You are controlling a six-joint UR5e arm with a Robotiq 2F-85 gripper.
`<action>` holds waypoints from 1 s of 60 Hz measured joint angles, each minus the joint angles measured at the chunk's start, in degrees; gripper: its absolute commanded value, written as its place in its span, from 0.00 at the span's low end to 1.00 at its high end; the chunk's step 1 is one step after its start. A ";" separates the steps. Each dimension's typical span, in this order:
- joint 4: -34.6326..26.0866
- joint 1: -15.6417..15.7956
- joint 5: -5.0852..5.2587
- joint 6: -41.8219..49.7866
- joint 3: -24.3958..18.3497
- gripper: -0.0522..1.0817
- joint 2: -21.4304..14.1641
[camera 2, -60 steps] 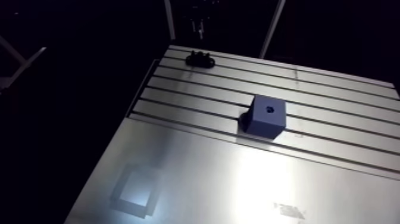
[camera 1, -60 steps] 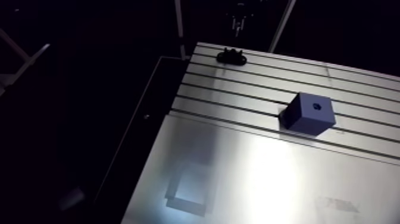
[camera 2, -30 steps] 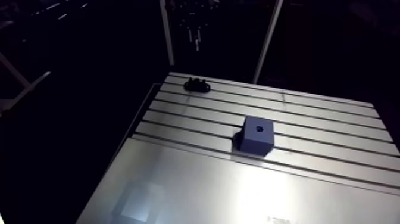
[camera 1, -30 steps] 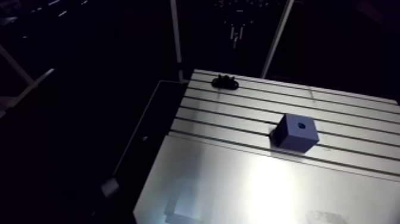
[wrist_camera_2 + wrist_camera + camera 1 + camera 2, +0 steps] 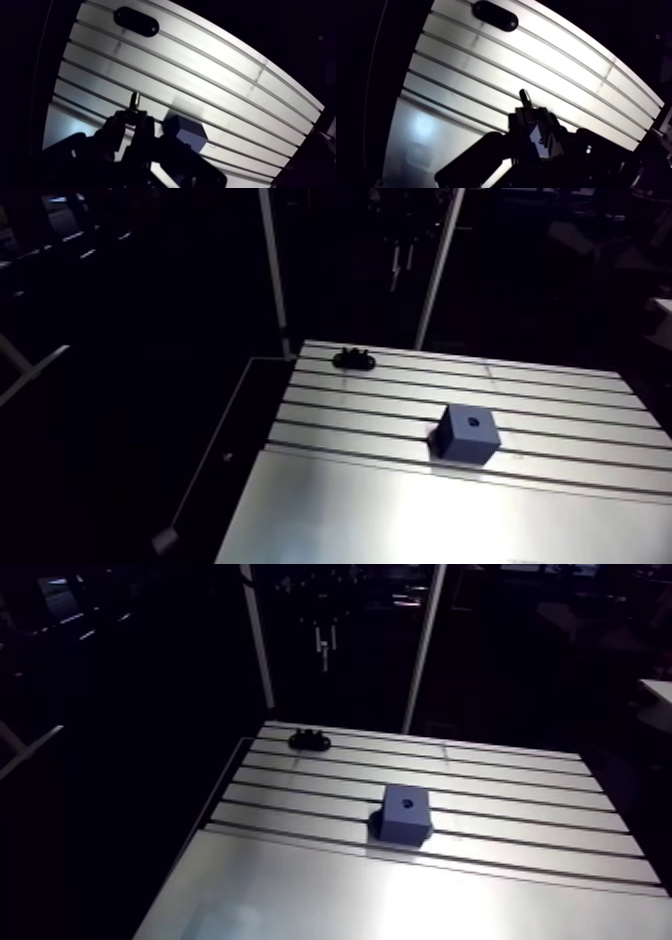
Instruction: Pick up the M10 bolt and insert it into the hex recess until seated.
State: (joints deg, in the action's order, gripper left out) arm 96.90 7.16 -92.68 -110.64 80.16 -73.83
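A dark blue block [image 5: 467,433] stands on the slotted table [image 5: 380,508], with a small dark recess [image 5: 474,421] in its top face. In the wrist view my gripper [image 5: 528,114] hangs above the table. Its fingers are shut on a slim dark bolt [image 5: 524,96] whose end sticks out ahead of the fingertips. The block [image 5: 184,131] lies just below and beside the fingers, partly hidden by them. The bolt's tip is above the table slots ahead of the block, not in the recess.
A black oval holder [image 5: 353,358] sits at the far left corner of the table, well ahead of the gripper [image 5: 495,15]. The table's left edge [image 5: 262,458] drops off into darkness. Smooth plate [image 5: 420,523] fills the near part.
The whole arm view has shifted, so the camera has risen and pulled back; the block and holder sit lower and smaller in view. They keep their places on the table.
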 measured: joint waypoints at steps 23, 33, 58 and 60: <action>-8.89 -3.39 -0.40 -10.25 1.94 0.85 -3.67; -10.45 -3.95 -1.39 -10.82 3.58 0.86 -5.41; -7.66 -6.47 -4.44 -11.38 11.00 0.91 -9.27; -6.93 -6.90 -4.49 -11.67 11.53 0.91 -9.40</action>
State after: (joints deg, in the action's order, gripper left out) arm 89.97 0.25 -97.16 -122.30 91.70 -83.23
